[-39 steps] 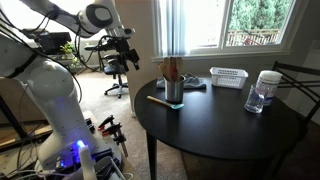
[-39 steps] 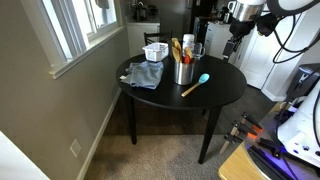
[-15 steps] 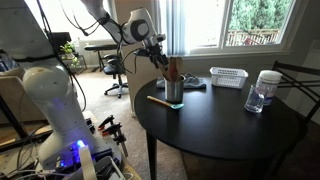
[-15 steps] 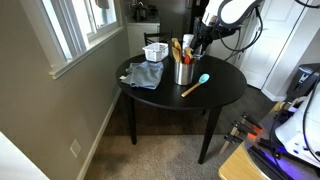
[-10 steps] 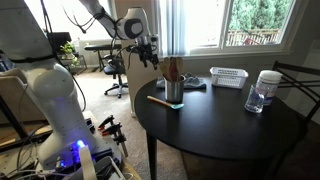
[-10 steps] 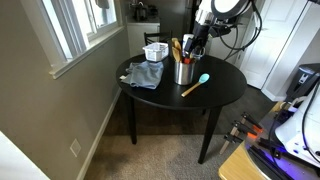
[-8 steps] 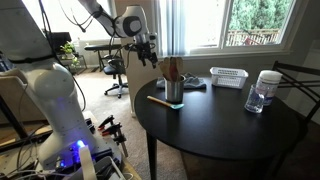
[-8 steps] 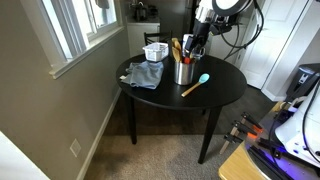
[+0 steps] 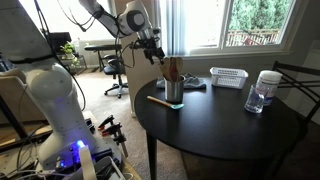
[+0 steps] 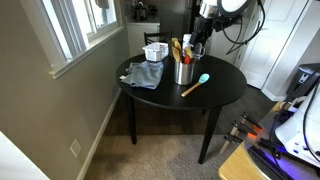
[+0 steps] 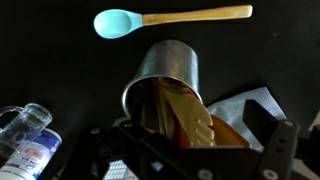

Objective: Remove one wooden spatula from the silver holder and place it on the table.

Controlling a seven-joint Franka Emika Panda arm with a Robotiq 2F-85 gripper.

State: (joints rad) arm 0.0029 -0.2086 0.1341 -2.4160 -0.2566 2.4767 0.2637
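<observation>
The silver holder [image 9: 174, 91] [image 10: 183, 73] [image 11: 168, 66] stands on the black round table [image 9: 225, 135] [image 10: 215, 95] with several wooden utensils in it. A pale slotted wooden spatula [image 11: 203, 124] leans out of it, next to browner ones [image 9: 171, 69] [image 10: 177, 49]. My gripper [image 9: 156, 53] [image 10: 198, 44] [image 11: 190, 140] hovers just above and beside the utensil tops. Its fingers are wide apart and hold nothing. A thin wooden utensil with a teal end [image 11: 170, 17] [image 10: 196, 84] [image 9: 160, 100] lies on the table by the holder.
A white slotted basket [image 9: 228, 77] [image 10: 155, 51] and a clear drinking glass [image 9: 263, 92] [image 11: 25, 138] stand on the table. A grey-blue cloth [image 10: 145, 74] [image 11: 250, 108] lies beside the holder. A chair [image 9: 298, 85] stands at the table's far side.
My arm swung in from away from the table to the holder. In the last half second the gripper shifted slightly closer over the utensil tops. Nothing on the table moved.
</observation>
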